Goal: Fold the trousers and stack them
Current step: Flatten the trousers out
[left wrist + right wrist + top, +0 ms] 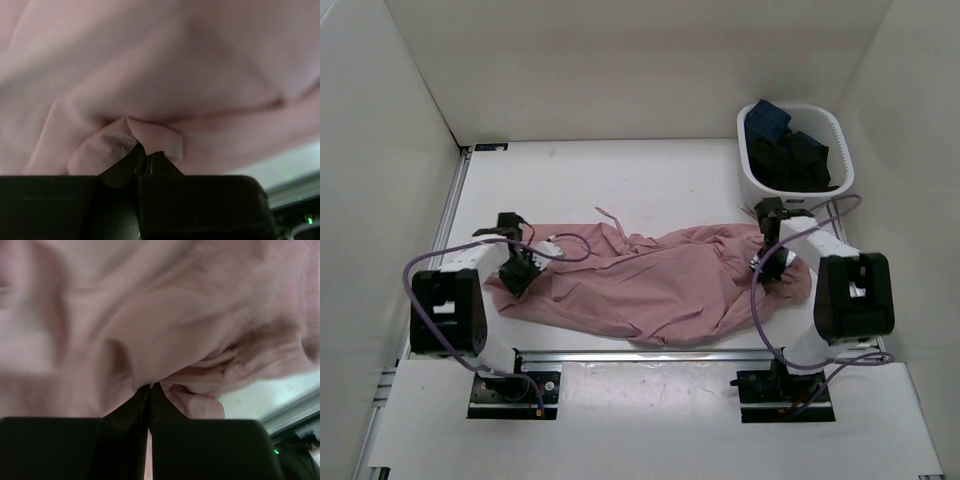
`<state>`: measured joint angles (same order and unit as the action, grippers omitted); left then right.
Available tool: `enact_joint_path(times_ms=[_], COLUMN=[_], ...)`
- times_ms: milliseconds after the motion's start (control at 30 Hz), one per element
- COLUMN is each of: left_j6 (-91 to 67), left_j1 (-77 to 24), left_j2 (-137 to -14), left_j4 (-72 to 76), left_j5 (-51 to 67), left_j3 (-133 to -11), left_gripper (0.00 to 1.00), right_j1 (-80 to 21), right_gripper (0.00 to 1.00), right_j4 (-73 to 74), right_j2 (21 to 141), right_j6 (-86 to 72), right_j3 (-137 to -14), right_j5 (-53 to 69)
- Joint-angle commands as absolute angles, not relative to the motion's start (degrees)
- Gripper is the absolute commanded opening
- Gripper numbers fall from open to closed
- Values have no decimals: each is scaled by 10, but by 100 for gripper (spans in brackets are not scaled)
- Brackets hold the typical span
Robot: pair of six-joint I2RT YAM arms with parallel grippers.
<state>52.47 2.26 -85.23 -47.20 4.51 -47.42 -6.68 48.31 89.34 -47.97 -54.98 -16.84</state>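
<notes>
Trousers [660, 285] lie crumpled across the near half of the tabletop [620, 175]. They form a dusty-pink heap running from 9 o'clock to 3 o'clock, not yet folded. A thin cord [605, 213] strays off the far edge toward 11 o'clock.

Left jaws are pressed together on a small tuck of cloth at the 9 o'clock end, and the wrist view shows fabric bunched right at their tips. Right jaws pinch a fold the same way at the 3 o'clock end, beside a puckered, gathered part.

The step in hand looks like stretching the garment flat before any fold. It should go best if both ends rise together and only a little, then draw apart evenly along the 9-to-3 line until the middle wrinkles pull out. Both pinches are shallow, so a sharp tug could slip the cloth free.

At 1 o'clock a white basket [748, 172] of dark garments [790, 150] stands near the right end, and the cloth should be kept off its wall.
</notes>
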Motion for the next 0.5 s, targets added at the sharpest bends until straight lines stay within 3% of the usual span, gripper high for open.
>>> enact_joint_path(times_ms=[0,167,367,467], left_j6=[461,434,404,398], left_j1=[-47,-46,41,54], left_j2=[-901,-1022,-1176,-1217], left_j4=[-401,-343,-324,-324], left_j5=[-3,-57,-112,-131], left_j3=[-495,-543,-753,-878], left_gripper=[14,14,14,14], right_j1=[-113,-161,-174,-174], right_gripper=[0,0,0,0], right_j4=[448,460,496,532], right_j2=[946,1087,1255,1284], right_j6=[-490,-472,-467,-461], right_j3=[-625,-758,-1017,-1156], right_j5=[-211,-216,-210,-210])
